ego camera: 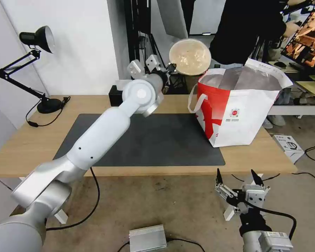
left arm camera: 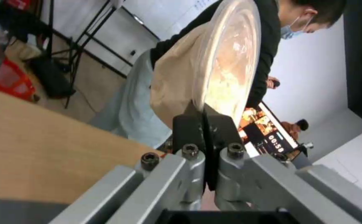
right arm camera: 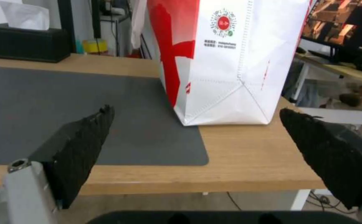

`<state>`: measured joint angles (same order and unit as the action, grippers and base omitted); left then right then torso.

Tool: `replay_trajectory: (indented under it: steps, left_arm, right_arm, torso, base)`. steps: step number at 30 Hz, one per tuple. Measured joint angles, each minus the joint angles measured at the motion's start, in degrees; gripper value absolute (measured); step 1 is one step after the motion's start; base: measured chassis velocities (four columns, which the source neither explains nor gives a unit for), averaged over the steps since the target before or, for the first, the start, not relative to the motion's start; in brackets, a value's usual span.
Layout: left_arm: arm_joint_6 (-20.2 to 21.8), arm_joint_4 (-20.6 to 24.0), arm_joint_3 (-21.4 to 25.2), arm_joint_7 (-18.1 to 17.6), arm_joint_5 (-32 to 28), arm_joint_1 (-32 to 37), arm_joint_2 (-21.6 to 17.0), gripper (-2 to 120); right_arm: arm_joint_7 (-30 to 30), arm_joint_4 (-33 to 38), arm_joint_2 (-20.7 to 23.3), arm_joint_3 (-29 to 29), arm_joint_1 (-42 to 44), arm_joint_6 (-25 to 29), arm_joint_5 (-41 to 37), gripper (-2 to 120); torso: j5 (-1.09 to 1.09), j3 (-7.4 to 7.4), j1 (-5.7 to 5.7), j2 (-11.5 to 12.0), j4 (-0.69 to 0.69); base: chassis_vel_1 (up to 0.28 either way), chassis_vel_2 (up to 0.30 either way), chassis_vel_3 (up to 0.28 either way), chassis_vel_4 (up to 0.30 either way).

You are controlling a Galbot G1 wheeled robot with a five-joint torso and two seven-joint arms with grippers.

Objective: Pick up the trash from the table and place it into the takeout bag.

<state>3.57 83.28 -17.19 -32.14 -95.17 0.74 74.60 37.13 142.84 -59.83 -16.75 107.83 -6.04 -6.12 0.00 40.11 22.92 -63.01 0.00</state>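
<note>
Right gripper (ego camera: 238, 176) parked near, jaws wide, empty | my left gripper (ego camera: 170, 66) pinches bowl (ego camera: 190, 56) rim, raised far-left of bag (ego camera: 239, 105) | step: carry; next: centre over opening, release.

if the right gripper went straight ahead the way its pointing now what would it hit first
Most likely the takeout bag. The right gripper, open, sits above and in front of the table's near edge, aimed over the wood at the bag's lower corner. If it were lower, the table edge would come first.

Takeout bag (ego camera: 239, 108) on table (ego camera: 31, 147) right; lamp (ego camera: 31, 66) far left.
</note>
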Motion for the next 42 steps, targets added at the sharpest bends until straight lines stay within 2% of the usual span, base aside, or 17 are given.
replay_trajectory:
  steps: [2,12,26,30,42]
  left_arm:
    - [-0.1,-1.7,-0.7,0.6,0.1,-1.5,0.9,0]
    - [-0.2,-4.6,-2.9,2.0,0.9,-2.8,1.9,0]
    - [-0.2,-7.9,-6.9,8.7,3.2,-3.5,2.4,0]
    - [0.1,-9.0,-7.9,11.7,3.9,-3.6,3.1,0]
    - [0.2,-9.5,-10.1,17.3,4.4,-3.7,1.9,0]
  right_arm:
    - [0.0,0.0,0.0,0.0,0.0,0.0,0.0,100]
    - [0.0,0.0,0.0,0.0,0.0,0.0,0.0,100]
    - [0.0,0.0,0.0,0.0,0.0,0.0,0.0,100]
    - [0.0,0.0,0.0,0.0,0.0,0.0,0.0,100]
    - [0.0,0.0,0.0,0.0,0.0,0.0,0.0,100]
  torso:
    - [0.01,0.0,0.0,0.0,-0.02]
    - [0.0,-0.01,0.0,0.0,0.0]
    - [0.0,0.0,0.0,0.0,0.0]
    - [0.0,0.0,-0.01,0.0,0.0]
    - [0.0,0.0,-0.01,0.0,0.0]
  base:
    - [0.0,0.0,0.0,0.0]
    - [0.0,0.0,0.0,0.0]
    - [0.0,0.0,0.0,0.0]
    - [0.0,0.0,0.0,0.0]
    - [0.0,0.0,0.0,0.0]
